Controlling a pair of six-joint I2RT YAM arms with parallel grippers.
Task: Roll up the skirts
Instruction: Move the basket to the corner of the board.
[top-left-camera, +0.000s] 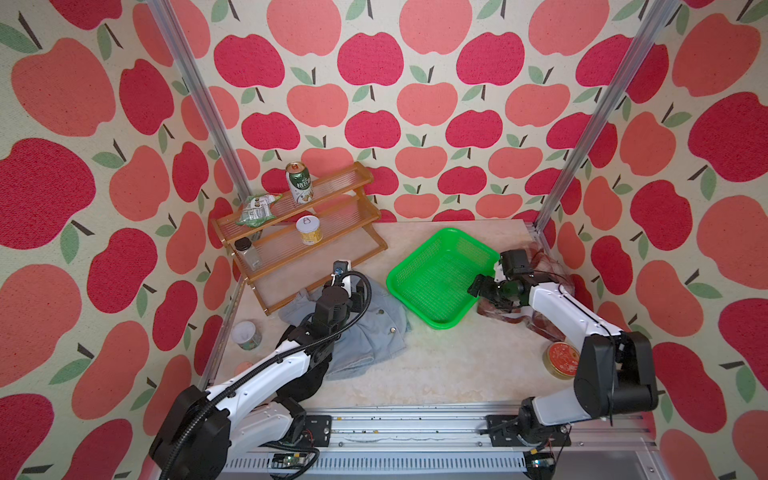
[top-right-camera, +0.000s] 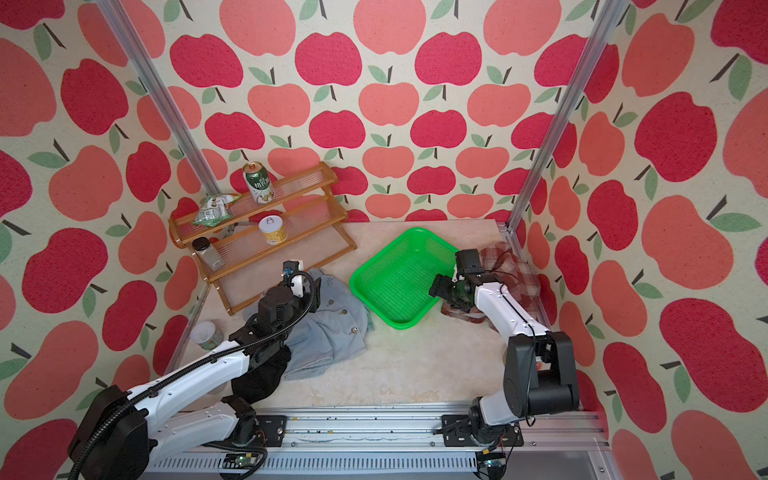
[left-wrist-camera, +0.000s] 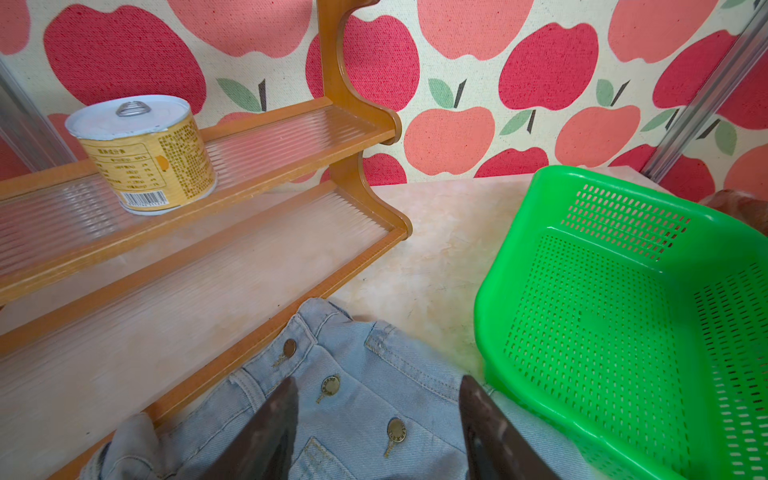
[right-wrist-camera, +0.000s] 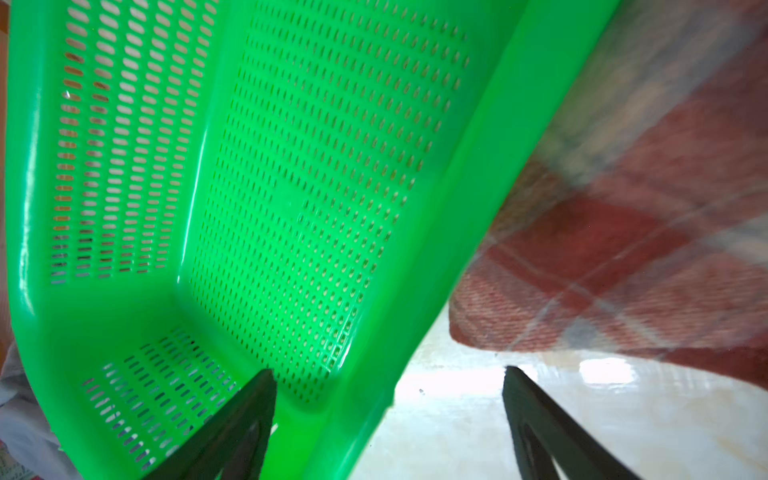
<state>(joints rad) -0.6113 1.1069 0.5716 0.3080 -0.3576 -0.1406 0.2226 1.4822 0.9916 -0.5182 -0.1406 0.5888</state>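
Observation:
The light blue denim skirt (top-left-camera: 374, 328) (top-right-camera: 328, 328) lies crumpled on the table in front of the wooden rack, its metal buttons facing up. My left gripper (left-wrist-camera: 378, 384) hovers part open well above its buttoned front (left-wrist-camera: 365, 415), holding nothing. Under my left arm a black skirt (top-right-camera: 257, 378) shows only in part. The plaid skirt (top-right-camera: 511, 266) (right-wrist-camera: 623, 270) is bunched at the right wall behind my right arm. My right gripper (right-wrist-camera: 389, 372) is open across the green basket's (top-left-camera: 436, 278) near rim, one finger inside and one over bare table.
A wooden tiered rack (top-left-camera: 332, 224) at the back left carries a green can (top-left-camera: 299, 183), a yellow can (top-left-camera: 309, 230), a jar (top-left-camera: 248, 251) and a snack bag (top-left-camera: 257, 210). A small can (top-left-camera: 247, 334) stands by the left wall. A red tin (top-left-camera: 561, 359) sits by my right arm.

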